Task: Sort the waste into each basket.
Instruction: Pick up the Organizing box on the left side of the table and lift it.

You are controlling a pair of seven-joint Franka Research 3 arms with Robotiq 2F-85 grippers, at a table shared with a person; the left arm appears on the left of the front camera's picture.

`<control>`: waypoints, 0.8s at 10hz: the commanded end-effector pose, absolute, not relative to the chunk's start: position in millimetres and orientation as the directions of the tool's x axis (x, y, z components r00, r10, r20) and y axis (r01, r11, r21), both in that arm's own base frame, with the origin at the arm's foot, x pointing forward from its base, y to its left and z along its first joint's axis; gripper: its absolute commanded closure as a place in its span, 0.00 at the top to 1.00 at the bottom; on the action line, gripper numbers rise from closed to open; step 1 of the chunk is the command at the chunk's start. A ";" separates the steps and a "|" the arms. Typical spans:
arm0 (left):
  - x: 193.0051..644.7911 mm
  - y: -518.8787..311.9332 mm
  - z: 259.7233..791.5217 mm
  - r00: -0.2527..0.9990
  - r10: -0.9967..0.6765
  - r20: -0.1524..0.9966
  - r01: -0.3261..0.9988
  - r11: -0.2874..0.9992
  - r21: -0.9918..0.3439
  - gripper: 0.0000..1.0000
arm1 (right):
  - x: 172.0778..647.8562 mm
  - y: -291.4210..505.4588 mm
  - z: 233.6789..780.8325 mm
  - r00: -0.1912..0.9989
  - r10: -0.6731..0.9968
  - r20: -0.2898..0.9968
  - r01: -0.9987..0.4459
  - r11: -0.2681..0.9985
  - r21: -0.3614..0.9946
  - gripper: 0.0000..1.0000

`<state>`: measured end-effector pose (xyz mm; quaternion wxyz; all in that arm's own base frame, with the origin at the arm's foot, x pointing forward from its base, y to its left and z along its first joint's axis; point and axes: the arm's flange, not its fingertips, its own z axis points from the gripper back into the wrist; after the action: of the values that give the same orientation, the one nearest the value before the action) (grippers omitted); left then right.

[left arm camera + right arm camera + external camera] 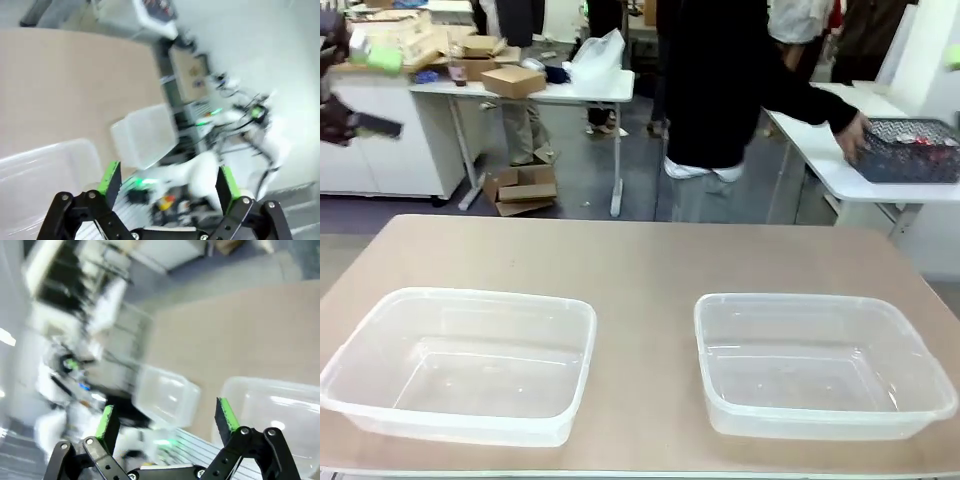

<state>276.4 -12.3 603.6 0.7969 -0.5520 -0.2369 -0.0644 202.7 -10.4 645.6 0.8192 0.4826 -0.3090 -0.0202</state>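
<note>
Red glints, possibly the crushed cans, are seen inside the dark lattice basket (910, 150) on a white side table (840, 180) at 2 o'clock, off the work table (640, 260); they are too blurred for any long axis or heading to be told. A person's hand (852, 135) is laid on that basket's near end.

The left tub (470, 294) is placed at 8 o'clock and the right tub (790, 298) at 4 o'clock, well apart. Each is set mouth up, its long axis running from 9 to 3 o'clock.

A mix-up is judged likely, since the tubs are alike and unmarked. A clear rim could also be misjudged and the light tub knocked aside.

The left gripper (167, 185) and the right gripper (167, 422) are held aloft, jaws spread wide, with nothing between the pads.
</note>
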 end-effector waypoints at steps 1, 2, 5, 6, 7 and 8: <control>256.5 -45.1 532.7 0.866 0.352 0.354 0.254 0.300 -0.919 1.00 | 182.6 -10.9 557.9 0.663 -0.688 0.293 -0.176 0.237 0.955 1.00; 276.4 -12.3 603.6 0.879 0.159 0.449 0.364 0.382 -0.849 1.00 | 202.7 -10.4 645.6 0.808 -0.331 0.487 -0.265 0.533 0.803 1.00; 276.4 -12.3 603.6 0.879 0.159 0.449 0.364 0.382 -0.849 1.00 | 202.7 -10.4 645.6 0.808 -0.331 0.487 -0.265 0.533 0.803 1.00; 276.4 -12.3 603.6 0.879 0.159 0.449 0.364 0.382 -0.849 1.00 | 202.7 -10.4 645.6 0.808 -0.331 0.487 -0.265 0.533 0.803 1.00; 276.4 -12.3 603.6 0.879 0.159 0.449 0.364 0.382 -0.849 1.00 | 202.7 -10.4 645.6 0.808 -0.331 0.487 -0.265 0.533 0.803 1.00; 276.4 -12.3 603.6 0.879 0.159 0.449 0.364 0.382 -0.849 1.00 | 202.7 -10.4 645.6 0.808 -0.331 0.487 -0.265 0.533 0.803 1.00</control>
<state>271.2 -10.7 603.5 0.8050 -0.5443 -0.2296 -0.0552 199.5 -6.9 642.9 0.8264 0.4716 -0.3065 -0.0271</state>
